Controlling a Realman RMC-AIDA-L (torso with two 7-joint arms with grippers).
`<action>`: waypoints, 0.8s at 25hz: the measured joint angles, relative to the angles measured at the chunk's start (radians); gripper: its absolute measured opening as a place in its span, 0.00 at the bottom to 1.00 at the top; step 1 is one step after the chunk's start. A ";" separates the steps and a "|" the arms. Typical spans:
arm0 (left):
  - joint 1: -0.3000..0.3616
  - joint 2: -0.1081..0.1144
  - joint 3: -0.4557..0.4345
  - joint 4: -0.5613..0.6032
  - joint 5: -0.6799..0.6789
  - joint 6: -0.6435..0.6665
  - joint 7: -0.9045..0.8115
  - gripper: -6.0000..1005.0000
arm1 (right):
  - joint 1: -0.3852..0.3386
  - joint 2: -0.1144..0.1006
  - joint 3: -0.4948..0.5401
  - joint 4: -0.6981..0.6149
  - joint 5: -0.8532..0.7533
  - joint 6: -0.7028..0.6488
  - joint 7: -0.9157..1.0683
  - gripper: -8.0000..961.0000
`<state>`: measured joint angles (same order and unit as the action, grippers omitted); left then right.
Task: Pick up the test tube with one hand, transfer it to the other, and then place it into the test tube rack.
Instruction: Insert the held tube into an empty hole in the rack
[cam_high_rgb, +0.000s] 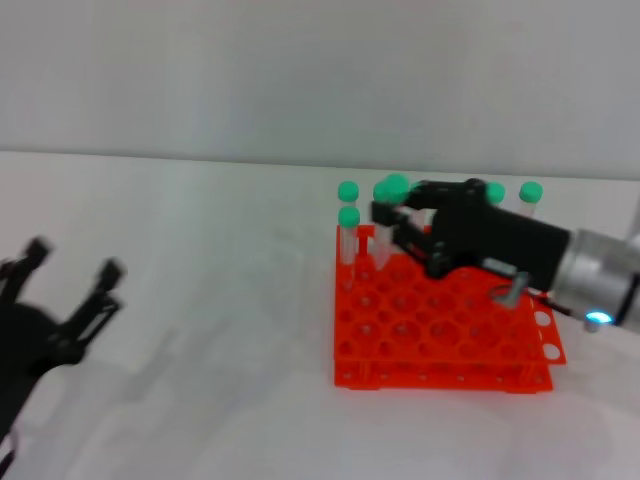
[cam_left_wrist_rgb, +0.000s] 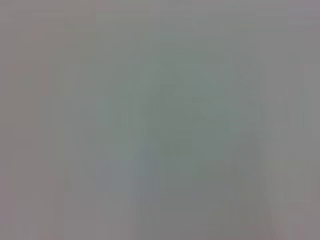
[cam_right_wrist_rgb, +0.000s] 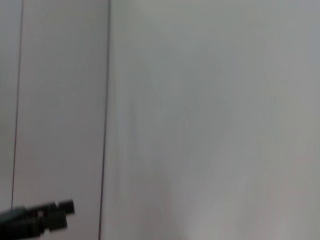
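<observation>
The orange-red test tube rack (cam_high_rgb: 430, 340) stands on the white table, right of centre in the head view. Several green-capped test tubes stand along its far rows. My right gripper (cam_high_rgb: 395, 222) reaches in from the right over the rack's far side, at a test tube (cam_high_rgb: 393, 188) just below its green cap. That tube's lower end looks to be above the rack. My left gripper (cam_high_rgb: 72, 262) is open and empty, raised well over the table at the far left. The left wrist view shows only grey blur.
Other green caps stand at the rack's far left (cam_high_rgb: 348, 190), just in front of it (cam_high_rgb: 349, 216) and at the far right (cam_high_rgb: 531, 191). A black part (cam_right_wrist_rgb: 37, 217) shows at the edge of the right wrist view. The white table (cam_high_rgb: 220, 300) lies between the two grippers.
</observation>
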<state>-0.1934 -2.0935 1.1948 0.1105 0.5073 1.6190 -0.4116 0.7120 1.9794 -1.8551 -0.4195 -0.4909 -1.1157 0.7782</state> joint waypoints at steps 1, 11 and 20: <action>0.004 0.001 -0.001 -0.021 -0.025 0.009 0.015 0.89 | -0.003 0.010 0.000 -0.016 -0.016 0.023 -0.009 0.24; 0.050 0.000 -0.003 -0.114 -0.136 0.057 0.126 0.89 | -0.003 0.044 -0.002 -0.110 -0.057 0.195 -0.053 0.25; 0.036 0.000 0.003 -0.117 -0.131 0.058 0.123 0.89 | 0.010 0.049 0.000 -0.133 -0.040 0.304 -0.076 0.26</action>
<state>-0.1570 -2.0939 1.1982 -0.0063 0.3765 1.6773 -0.2891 0.7216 2.0279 -1.8553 -0.5523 -0.5311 -0.8112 0.7018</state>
